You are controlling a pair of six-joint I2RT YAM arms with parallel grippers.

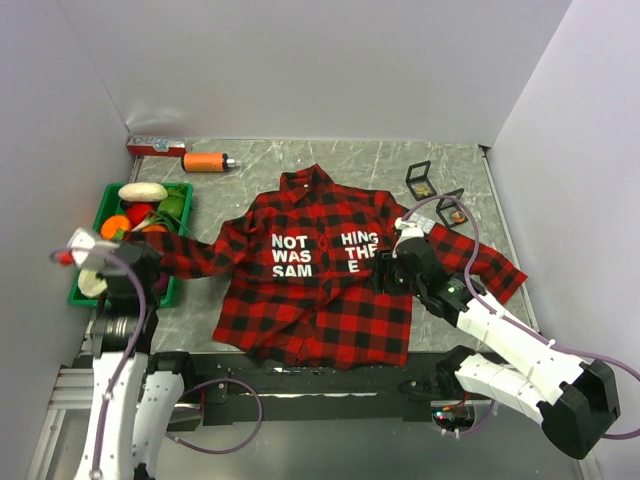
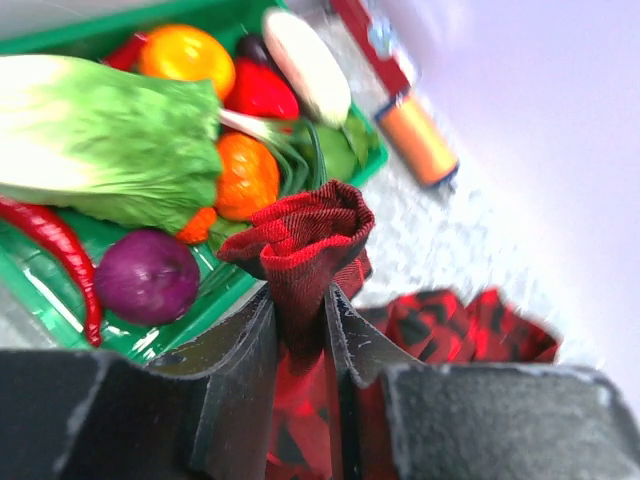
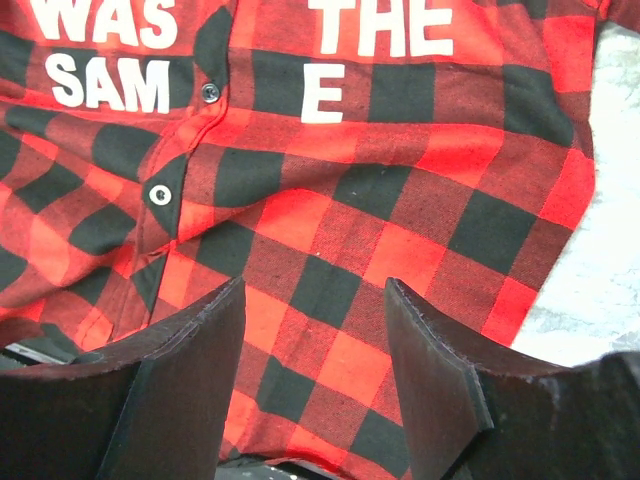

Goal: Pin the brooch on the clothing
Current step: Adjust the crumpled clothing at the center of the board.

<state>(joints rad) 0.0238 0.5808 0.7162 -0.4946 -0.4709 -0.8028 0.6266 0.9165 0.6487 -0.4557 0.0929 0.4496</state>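
The clothing [image 1: 320, 300], a red-and-black plaid shirt with white lettering, lies flat in the middle of the table. My left gripper [image 1: 156, 252] is at the end of the shirt's left sleeve. In the left wrist view that gripper [image 2: 300, 300] is shut on the bunched sleeve cuff [image 2: 305, 225], which sticks up between the fingers. My right gripper [image 1: 385, 268] hovers over the shirt's right front. In the right wrist view it [image 3: 315, 290] stands open above the plaid cloth [image 3: 400, 200] with nothing between its fingers. I cannot make out the brooch.
A green basket [image 1: 105, 200] of toy vegetables stands at the left, close to my left gripper. An orange tube [image 1: 207, 161] and a red strip [image 1: 155, 146] lie at the back left. Two small black open boxes [image 1: 420, 180] [image 1: 452, 207] sit at the back right, by the right sleeve.
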